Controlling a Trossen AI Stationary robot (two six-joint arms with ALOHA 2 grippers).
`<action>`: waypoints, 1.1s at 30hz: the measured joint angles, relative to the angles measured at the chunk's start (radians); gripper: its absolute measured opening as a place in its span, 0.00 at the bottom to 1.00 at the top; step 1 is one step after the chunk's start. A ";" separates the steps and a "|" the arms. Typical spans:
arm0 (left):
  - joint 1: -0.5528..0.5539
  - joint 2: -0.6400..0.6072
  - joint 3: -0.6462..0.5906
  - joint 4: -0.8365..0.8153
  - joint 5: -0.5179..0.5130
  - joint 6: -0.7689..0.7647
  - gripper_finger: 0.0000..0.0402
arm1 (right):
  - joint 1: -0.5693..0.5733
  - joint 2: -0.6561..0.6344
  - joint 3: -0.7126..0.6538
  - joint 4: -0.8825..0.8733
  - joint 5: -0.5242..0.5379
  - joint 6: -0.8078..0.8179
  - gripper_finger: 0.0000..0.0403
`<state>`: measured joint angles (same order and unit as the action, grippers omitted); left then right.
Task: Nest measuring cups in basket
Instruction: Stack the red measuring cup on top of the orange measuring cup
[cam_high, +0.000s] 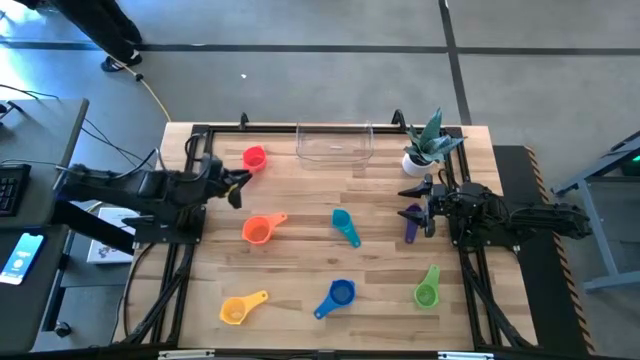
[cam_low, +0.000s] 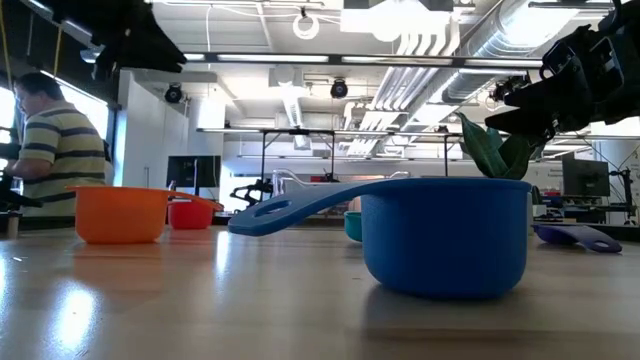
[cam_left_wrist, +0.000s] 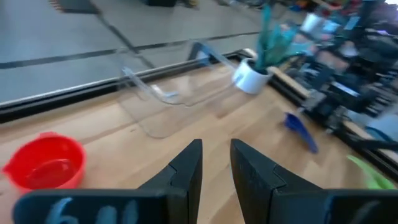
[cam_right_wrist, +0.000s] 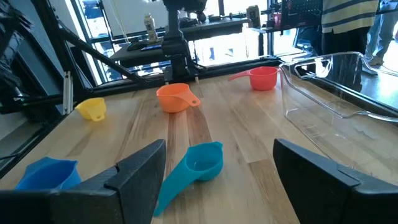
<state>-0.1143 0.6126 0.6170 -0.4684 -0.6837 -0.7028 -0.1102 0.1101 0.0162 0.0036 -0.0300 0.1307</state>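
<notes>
Evidently nothing is nested yet: cups such as the red cup lie scattered on the worktop, the basket is bare, and both the left end effector and right end effector hover apart, holding nothing.

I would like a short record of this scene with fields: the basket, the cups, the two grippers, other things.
basket: clear basket at the table's far edge, nothing in it
cups on table: red cup, orange cup, teal cup, purple cup, yellow cup, blue cup, green cup
left gripper: beside the red cup, slightly open, holding nothing
right gripper: near the purple cup, open, holding nothing
other: plant pot
</notes>
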 joint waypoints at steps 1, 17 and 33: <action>0.025 0.021 0.018 -0.014 0.012 -0.016 0.18 | 0.000 0.000 0.000 0.000 0.000 0.000 0.72; 0.461 0.230 0.093 -0.108 0.435 0.088 0.18 | 0.000 0.000 0.000 0.000 0.000 0.000 0.72; 0.740 0.388 0.198 -0.006 0.679 0.342 0.18 | 0.000 0.000 0.000 0.000 0.000 0.000 0.72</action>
<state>0.6254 1.0006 0.8149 -0.4747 -0.0042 -0.3611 -0.1102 0.1101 0.0162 0.0036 -0.0302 0.1310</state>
